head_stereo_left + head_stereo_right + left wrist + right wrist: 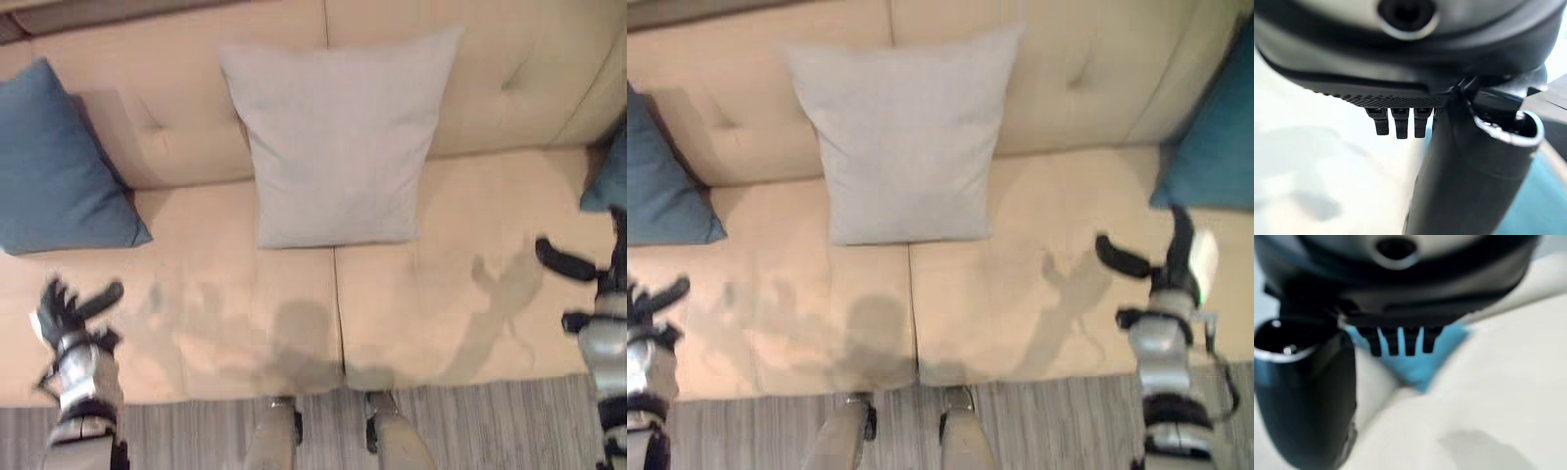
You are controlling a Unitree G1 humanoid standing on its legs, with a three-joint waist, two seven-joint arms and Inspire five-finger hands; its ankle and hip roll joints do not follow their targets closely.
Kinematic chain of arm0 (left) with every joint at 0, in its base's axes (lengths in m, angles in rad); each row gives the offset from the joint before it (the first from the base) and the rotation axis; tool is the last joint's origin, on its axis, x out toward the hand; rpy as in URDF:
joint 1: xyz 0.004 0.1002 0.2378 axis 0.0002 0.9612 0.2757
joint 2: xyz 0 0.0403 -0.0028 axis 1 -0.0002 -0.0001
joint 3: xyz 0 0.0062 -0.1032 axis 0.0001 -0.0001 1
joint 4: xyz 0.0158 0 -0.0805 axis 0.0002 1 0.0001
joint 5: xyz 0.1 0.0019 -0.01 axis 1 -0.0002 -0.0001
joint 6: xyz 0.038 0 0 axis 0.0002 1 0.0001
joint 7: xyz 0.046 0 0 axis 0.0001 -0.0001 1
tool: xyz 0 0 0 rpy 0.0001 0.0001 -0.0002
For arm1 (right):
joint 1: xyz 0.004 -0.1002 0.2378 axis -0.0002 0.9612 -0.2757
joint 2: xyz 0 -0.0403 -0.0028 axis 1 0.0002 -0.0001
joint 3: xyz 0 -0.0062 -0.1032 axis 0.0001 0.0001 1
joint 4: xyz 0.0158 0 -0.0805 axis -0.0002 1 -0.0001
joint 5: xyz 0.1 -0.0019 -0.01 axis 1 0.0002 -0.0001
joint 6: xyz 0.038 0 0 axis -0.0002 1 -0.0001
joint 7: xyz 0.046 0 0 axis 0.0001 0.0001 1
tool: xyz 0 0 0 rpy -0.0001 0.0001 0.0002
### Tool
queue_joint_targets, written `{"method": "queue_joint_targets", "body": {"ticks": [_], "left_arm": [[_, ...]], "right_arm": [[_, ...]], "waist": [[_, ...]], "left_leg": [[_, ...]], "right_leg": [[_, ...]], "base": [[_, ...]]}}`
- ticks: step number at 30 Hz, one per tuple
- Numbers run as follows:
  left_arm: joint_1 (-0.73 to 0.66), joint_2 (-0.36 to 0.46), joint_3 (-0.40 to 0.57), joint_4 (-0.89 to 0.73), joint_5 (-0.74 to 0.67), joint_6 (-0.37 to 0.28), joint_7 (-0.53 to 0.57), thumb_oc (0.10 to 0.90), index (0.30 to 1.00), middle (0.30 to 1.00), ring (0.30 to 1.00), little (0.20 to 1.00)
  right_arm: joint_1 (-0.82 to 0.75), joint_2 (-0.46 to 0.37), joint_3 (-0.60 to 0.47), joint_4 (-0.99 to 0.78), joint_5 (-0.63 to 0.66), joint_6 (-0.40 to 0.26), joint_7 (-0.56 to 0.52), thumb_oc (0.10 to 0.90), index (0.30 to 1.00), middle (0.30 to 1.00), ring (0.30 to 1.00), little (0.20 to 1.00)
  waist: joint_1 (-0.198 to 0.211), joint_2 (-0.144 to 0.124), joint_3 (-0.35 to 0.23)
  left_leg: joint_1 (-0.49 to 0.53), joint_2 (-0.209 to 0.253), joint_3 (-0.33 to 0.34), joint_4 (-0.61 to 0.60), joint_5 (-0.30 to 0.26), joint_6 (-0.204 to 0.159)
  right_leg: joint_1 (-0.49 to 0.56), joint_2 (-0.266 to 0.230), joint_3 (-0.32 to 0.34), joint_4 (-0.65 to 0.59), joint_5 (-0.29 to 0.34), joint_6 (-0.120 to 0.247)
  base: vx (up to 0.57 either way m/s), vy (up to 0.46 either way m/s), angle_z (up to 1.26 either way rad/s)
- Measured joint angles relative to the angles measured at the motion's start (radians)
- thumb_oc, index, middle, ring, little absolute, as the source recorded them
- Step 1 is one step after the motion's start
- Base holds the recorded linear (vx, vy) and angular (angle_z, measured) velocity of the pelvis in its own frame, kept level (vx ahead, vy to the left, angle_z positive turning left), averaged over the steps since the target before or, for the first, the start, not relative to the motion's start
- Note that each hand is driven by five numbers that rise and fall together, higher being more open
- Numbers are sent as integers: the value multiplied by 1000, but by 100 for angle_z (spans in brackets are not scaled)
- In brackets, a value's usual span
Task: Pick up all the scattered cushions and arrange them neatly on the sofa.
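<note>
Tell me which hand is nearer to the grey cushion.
Neither clearly. The left hand is off the grey cushion to its lower left, the right hand to its lower right, both apart.

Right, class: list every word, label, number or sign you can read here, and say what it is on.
None: no readable text on the sofa, the grey cushion, the two blue cushions, the left hand or the right hand.

A home: beige sofa (470, 294), cushions (338, 137), rug (490, 421).
</note>
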Motion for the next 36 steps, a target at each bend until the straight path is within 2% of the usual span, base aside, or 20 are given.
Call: {"method": "queue_joint_targets", "body": {"ticks": [5,6,8,13,16,19,20,21,22,23,24,25,26,27,29,31,33,34,35,36], "left_arm": [[193,-122,21,197,88,46,-65,800,900,900,900,900],[249,-169,-17,236,135,52,-76,800,900,900,900,900],[283,-230,-49,277,186,80,-105,800,900,900,900,900],[310,-352,-207,349,393,125,-145,800,900,900,900,900],[311,-368,-297,325,461,138,-138,800,900,900,900,900],[289,-342,-504,247,548,138,-116,800,900,900,900,900],[279,-327,-519,236,558,133,-121,800,900,900,900,900],[261,-304,-559,206,558,137,-118,800,900,900,900,900],[249,-296,-562,178,560,135,-120,800,900,900,900,900],[216,-300,-554,156,551,133,-121,800,900,900,900,900],[189,-291,-549,136,537,127,-120,800,900,900,900,900],[164,-287,-545,117,507,105,-121,800,900,900,900,900],[149,-287,-545,97,483,93,-121,800,900,900,900,900],[144,-288,-545,88,468,89,-120,800,900,900,900,900],[117,-290,-545,80,453,83,-122,800,900,900,900,900],[113,-327,-524,95,434,82,-120,800,900,900,900,900],[128,-348,-525,113,428,80,-119,800,900,900,900,900],[141,-357,-515,119,418,77,-122,800,900,900,900,900],[155,-374,-495,124,397,69,-117,800,900,900,900,900],[154,-379,-482,124,399,64,-115,800,900,900,900,900]], "right_arm": [[121,109,-50,288,94,5,29,800,900,900,900,900],[156,149,-49,378,151,3,46,800,900,900,900,900],[201,197,-41,455,209,19,78,800,900,900,900,900],[257,326,12,563,274,29,153,800,900,900,900,900],[246,372,42,550,315,29,176,800,900,900,900,900],[160,375,130,534,329,32,178,800,900,900,900,900],[122,380,140,524,329,33,179,800,900,900,900,900],[109,380,167,506,329,29,170,800,900,900,900,900],[91,378,186,503,327,29,173,800,900,900,900,900],[64,378,193,506,326,29,175,800,900,900,900,900],[59,379,204,509,325,30,179,800,900,900,900,900],[61,385,210,519,322,34,193,800,900,900,900,900],[61,389,229,523,314,37,203,800,900,900,900,900],[60,391,238,523,311,37,207,800,900,900,900,900],[30,392,276,512,301,33,215,800,900,900,900,900],[9,382,347,506,268,33,215,800,900,900,900,900],[32,384,411,491,208,30,219,800,900,900,900,900],[52,391,431,468,180,28,220,800,900,900,900,900],[81,385,440,464,165,29,219,800,900,900,900,900],[106,381,443,479,149,29,218,800,900,900,900,900]], "waist": [[3,-18,-132],[11,-15,-188],[17,-5,-246],[21,6,-311],[20,-3,-321],[24,-20,-317],[26,-24,-314],[25,-29,-293],[52,-18,-275],[63,0,-249],[81,10,-243],[107,0,-242],[125,-12,-245],[134,-22,-246],[139,-44,-235],[139,9,-218],[145,27,-204],[151,13,-197],[146,25,-204],[137,30,-200]], "left_leg": [[76,-8,2,-5,-26,10],[88,-12,0,-4,-29,14],[98,-16,-3,-4,-32,17],[128,-34,-1,3,-34,20],[123,-44,6,16,-38,27],[84,-48,80,34,-42,39],[91,-54,103,26,-32,46],[93,-45,136,39,-18,78],[107,-26,151,27,-19,80],[108,0,160,34,-12,88],[117,18,159,35,-8,91],[121,24,160,37,-5,90],[119,26,159,37,4,77],[116,25,161,38,17,59],[73,36,148,57,45,19],[33,104,125,74,102,-6],[5,153,104,96,168,-41],[-15,173,107,101,208,-90],[-38,183,112,116,244,-75],[-49,192,121,110,276,-88]], "right_leg": [[80,-11,-2,-7,-37,3],[96,-14,-12,-7,-41,5],[111,-18,-26,-7,-50,4],[147,-39,-54,-6,-59,10],[145,-51,-52,-4,-57,14],[37,-79,-45,70,-38,40],[26,-89,-68,73,-28,35],[40,-119,-151,63,-23,40],[40,-132,-219,98,-42,37],[34,-138,-248,227,-94,38],[32,-140,-243,376,-144,67],[30,-142,-184,530,-197,111],[66,-130,-125,578,-245,130],[96,-114,-105,558,-273,131],[204,-70,-79,301,-323,63],[213,19,-84,214,-276,15],[201,74,-84,224,-266,-28],[192,86,-88,233,-274,-61],[178,105,-123,251,-257,-89],[171,114,-140,269,-262,-92]], "base": [[15,40,5],[-21,107,15],[-43,145,14],[-64,115,13],[-307,99,-11],[-447,47,-61],[-398,46,-65],[-352,30,-67],[-311,10,-47],[-315,-51,-36],[-292,-126,-13],[-284,-206,-11],[-275,-251,-15],[-333,-306,-7],[-429,-337,-3],[-462,-284,-3],[-332,-196,1],[-349,-202,26],[-443,-234,44],[-294,-126,43]]}}
